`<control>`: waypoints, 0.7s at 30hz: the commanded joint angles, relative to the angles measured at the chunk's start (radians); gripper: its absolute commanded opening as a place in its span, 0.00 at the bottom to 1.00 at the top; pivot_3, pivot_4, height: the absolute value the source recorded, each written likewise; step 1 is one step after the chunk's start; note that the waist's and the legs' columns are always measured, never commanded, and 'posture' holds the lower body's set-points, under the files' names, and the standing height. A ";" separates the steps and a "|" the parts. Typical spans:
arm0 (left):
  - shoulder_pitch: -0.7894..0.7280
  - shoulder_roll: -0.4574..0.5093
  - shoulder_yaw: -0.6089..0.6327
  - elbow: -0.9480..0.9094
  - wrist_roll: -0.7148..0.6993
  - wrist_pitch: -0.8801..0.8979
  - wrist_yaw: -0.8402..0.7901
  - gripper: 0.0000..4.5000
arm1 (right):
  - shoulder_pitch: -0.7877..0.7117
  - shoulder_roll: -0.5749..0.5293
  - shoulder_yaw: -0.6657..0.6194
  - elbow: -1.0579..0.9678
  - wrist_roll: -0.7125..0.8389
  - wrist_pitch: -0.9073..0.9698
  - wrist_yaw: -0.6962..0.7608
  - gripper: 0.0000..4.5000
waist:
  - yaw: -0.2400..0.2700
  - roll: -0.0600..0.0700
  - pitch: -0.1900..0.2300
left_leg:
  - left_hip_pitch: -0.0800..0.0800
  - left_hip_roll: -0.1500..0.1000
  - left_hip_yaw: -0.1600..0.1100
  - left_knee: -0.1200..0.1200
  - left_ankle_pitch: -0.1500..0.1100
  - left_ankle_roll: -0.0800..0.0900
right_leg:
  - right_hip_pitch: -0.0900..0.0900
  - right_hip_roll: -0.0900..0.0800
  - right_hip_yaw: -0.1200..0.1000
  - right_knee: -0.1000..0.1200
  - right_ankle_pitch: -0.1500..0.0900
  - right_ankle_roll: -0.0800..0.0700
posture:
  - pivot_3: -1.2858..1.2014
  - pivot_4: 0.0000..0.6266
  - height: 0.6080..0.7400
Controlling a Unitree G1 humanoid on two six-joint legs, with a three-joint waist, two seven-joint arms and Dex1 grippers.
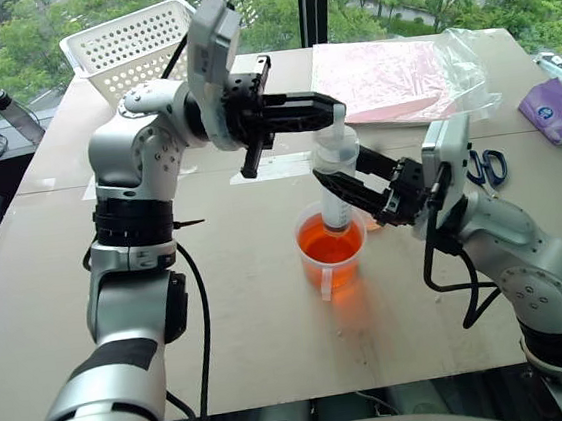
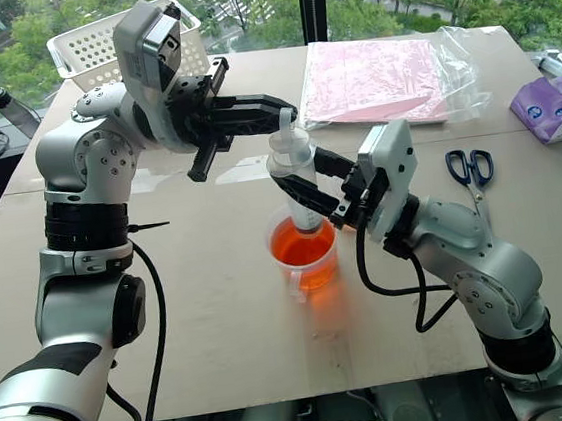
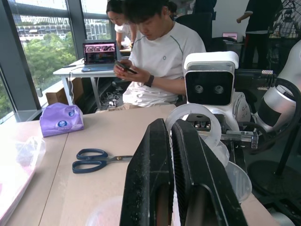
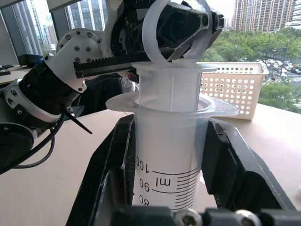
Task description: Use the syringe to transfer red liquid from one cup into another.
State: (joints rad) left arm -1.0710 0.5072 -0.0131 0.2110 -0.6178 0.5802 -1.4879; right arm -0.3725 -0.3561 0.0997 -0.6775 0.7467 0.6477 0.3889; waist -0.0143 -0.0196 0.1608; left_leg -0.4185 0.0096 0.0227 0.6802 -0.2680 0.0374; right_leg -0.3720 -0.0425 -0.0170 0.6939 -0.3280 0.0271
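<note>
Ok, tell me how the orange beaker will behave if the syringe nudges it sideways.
The beaker would probably slide rather than tip: it looks squat and holds plenty of liquid. The liquid would likely slosh, but it sits well below the rim. It is thin clear plastic, so probably light; the syringe standing inside could drag it.

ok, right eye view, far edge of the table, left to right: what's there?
White basket → pink sheet → clear plastic bag → purple tissue pack.

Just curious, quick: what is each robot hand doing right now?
Left gripper: shut on the syringe's plunger.
Right gripper: shut on the syringe barrel.
</note>
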 commanded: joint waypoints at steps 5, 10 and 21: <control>-0.043 0.000 0.035 -0.003 -0.011 -0.020 0.026 0.02 | 0.008 -0.007 0.026 -0.027 0.008 0.014 0.024 0.33 | 0.000 0.000 0.000 | 0.000 0.000 0.000 0.000 0.000 0.000 | 0.000 0.000 0.000 0.000 0.000 0.000 | 0.52 0.24 1.00; -0.049 -0.001 0.036 0.003 -0.013 -0.015 0.027 0.02 | 0.006 -0.005 0.025 -0.029 0.011 0.017 0.020 0.33 | 0.000 0.000 0.000 | 0.000 0.000 0.000 0.000 0.000 0.000 | 0.000 0.000 0.000 0.000 0.000 0.000 | 0.52 0.24 1.00; -0.051 -0.006 0.042 0.013 -0.012 -0.024 0.034 0.02 | 0.006 -0.004 0.016 -0.030 0.022 0.030 0.019 0.33 | 0.000 0.000 0.000 | 0.000 0.000 0.000 0.000 0.000 0.000 | 0.000 0.000 0.000 0.000 0.000 0.000 | 0.52 0.24 1.00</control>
State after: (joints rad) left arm -1.0757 0.5018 -0.0126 0.2286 -0.6148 0.5747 -1.4878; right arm -0.3715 -0.3558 0.0990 -0.6768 0.7478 0.6688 0.3867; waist -0.0142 -0.0196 0.1608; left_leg -0.4185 0.0096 0.0227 0.6804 -0.2680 0.0374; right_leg -0.3721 -0.0425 -0.0170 0.6940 -0.3280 0.0271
